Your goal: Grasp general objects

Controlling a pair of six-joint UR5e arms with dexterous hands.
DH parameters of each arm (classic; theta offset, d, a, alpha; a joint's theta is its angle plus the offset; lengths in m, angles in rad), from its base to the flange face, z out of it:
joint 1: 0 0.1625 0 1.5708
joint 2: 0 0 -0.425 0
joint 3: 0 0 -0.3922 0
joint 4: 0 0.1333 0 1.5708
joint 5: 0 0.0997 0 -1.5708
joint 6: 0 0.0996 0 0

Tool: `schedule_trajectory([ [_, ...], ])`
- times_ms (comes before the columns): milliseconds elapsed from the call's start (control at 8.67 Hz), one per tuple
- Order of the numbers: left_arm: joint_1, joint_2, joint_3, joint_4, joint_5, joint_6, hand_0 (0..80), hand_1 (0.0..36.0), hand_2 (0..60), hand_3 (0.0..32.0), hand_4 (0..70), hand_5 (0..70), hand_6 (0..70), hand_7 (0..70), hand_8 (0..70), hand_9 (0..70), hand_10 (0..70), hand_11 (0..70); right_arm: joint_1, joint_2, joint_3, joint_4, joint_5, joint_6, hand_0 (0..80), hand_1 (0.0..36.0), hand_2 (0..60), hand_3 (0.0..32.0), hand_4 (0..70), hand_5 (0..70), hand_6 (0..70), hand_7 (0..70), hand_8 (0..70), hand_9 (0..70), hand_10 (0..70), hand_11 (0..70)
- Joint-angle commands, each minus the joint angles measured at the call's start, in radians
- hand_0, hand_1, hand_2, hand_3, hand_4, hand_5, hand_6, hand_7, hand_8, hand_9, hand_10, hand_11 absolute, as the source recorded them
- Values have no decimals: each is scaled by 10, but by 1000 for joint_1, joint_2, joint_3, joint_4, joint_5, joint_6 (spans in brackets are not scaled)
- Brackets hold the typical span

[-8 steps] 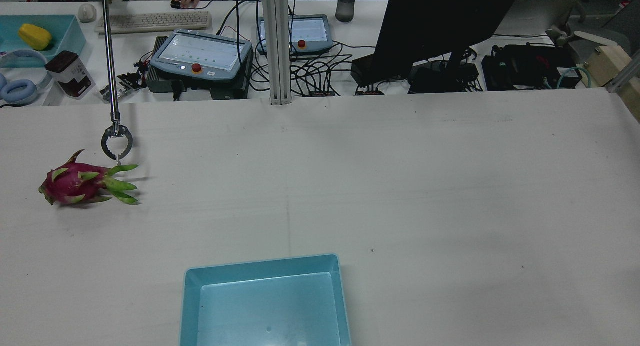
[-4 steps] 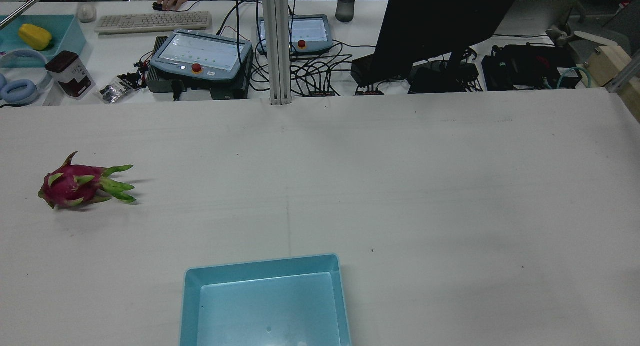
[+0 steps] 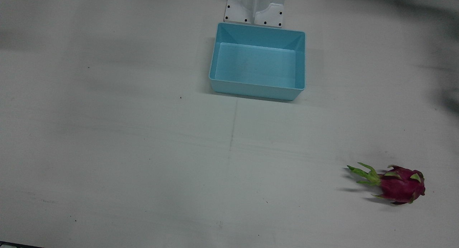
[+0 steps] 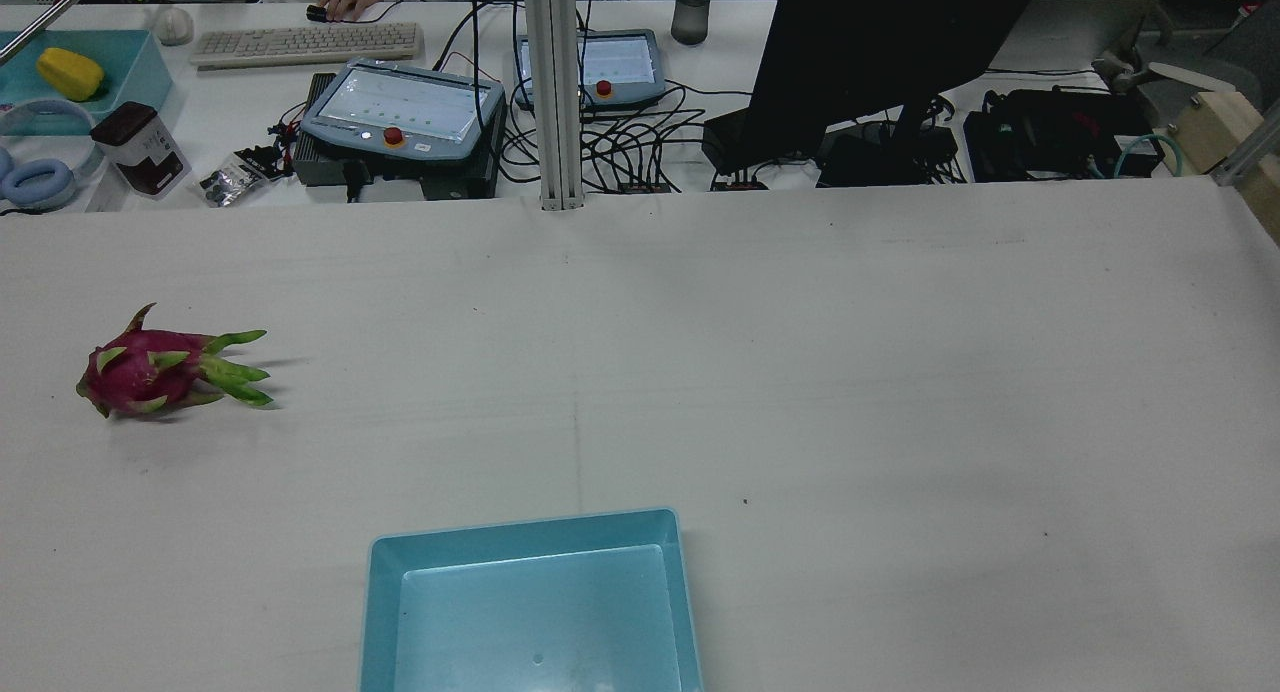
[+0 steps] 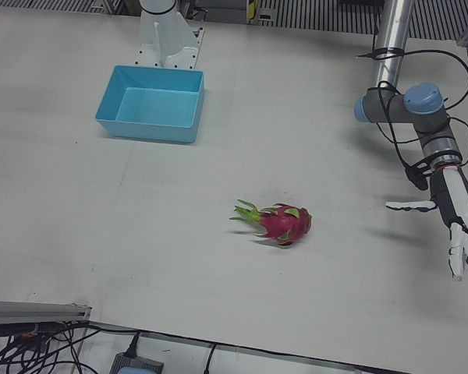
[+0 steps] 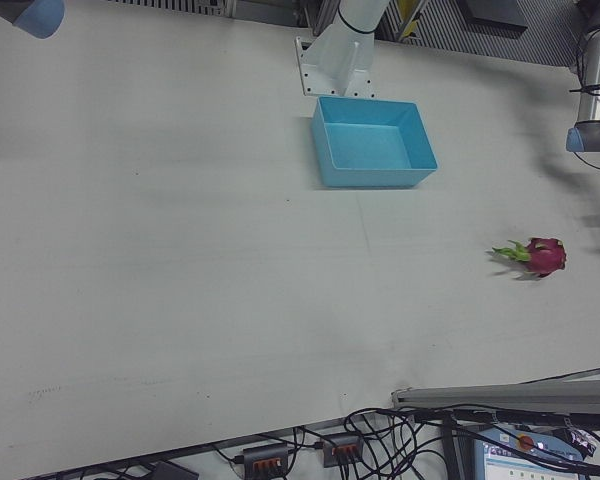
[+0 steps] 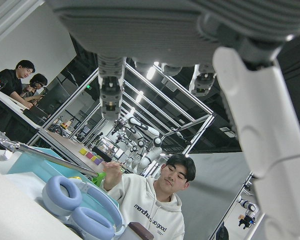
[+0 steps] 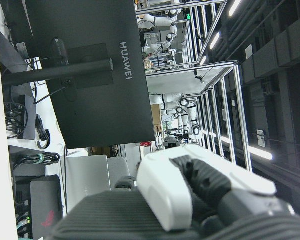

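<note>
A magenta dragon fruit (image 4: 150, 372) with green leaf tips lies on its side on the white table, far out on my left half; it also shows in the front view (image 3: 400, 186) and the left-front view (image 5: 282, 224). An empty light-blue bin (image 4: 520, 525) sits at the near middle edge, close to the pedestal (image 3: 254, 8). My left hand (image 5: 460, 226) hangs open with fingers spread, well to the side of the fruit and holding nothing. Of my right hand (image 8: 165, 195) only a close, partial view shows, away from the table.
Beyond the table's far edge stand a metal post (image 4: 555, 92), two teach pendants (image 4: 400, 117), a dark monitor (image 4: 880, 52) and cables. A person's hand (image 4: 345, 0) rests on a mouse, and a reacher stick (image 4: 50, 14) lies across the far-left corner.
The person's reacher tool, which hung beside the fruit's leaf tips, has been pulled back to the far-left corner. The dragon fruit shifted slightly left and now lies still.
</note>
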Motion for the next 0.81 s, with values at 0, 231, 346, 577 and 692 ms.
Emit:
schedule_trajectory([
  [0, 0, 0, -2, 1, 0, -3, 461, 113, 38, 84, 36, 0, 0, 0, 0, 0, 0, 0, 2, 0, 0, 0, 0, -1, 0, 0, 0, 0, 0, 0, 0, 0, 0, 0, 0, 0],
  [231, 0, -1, -2, 4, 2, 1, 459, 113, 38, 82, 37, 0, 0, 0, 0, 0, 0, 0, 2, 0, 2, 0, 0, 1, 0, 0, 0, 0, 0, 0, 0, 0, 0, 0, 0, 0],
  [346, 0, 0, 0, 4, 2, -2, 459, 113, 38, 82, 39, 0, 0, 0, 0, 0, 0, 0, 2, 0, 0, 0, 0, 1, 0, 0, 0, 0, 0, 0, 0, 0, 0, 0, 0, 0],
  [577, -2, 3, -50, 31, 15, -23, 458, 112, 43, 80, 41, 0, 0, 0, 0, 0, 0, 0, 0, 0, 0, 0, 0, -1, 0, 0, 0, 0, 0, 0, 0, 0, 0, 0, 0, 0],
  [692, 1, 8, -187, 168, 35, -55, 458, 112, 42, 80, 40, 0, 0, 0, 0, 0, 0, 0, 0, 0, 0, 0, 0, -1, 0, 0, 0, 0, 0, 0, 0, 0, 0, 0, 0, 0],
])
